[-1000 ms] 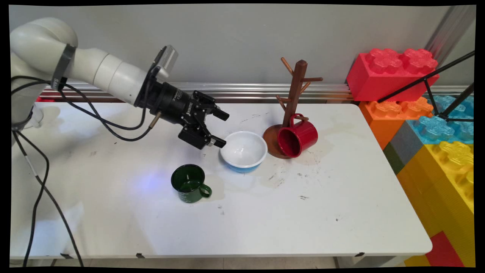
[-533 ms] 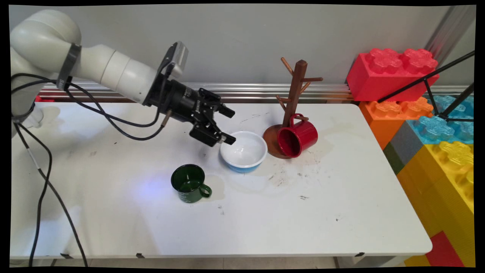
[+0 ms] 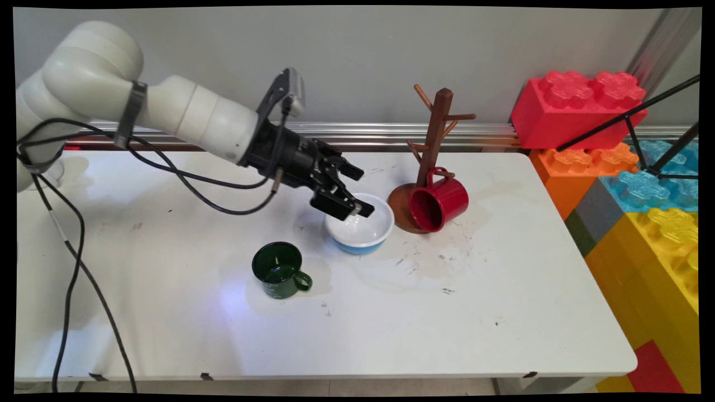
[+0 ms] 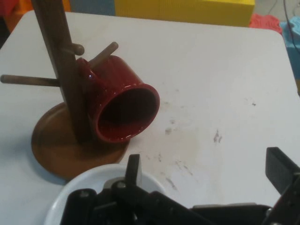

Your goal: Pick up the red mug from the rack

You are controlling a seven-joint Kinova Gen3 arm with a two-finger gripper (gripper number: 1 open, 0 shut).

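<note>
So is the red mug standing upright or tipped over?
Tipped: the red mug hangs by its handle on a low peg of the wooden mug tree, its mouth facing sideways and slightly down, showing its inside.

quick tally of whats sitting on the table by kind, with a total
mugs: 2, a green mug upright and a red mug hung on the rack
bowls: 1, a white and blue bowl under the open hand
mug racks: 1, a wooden mug tree
total: 4
</note>
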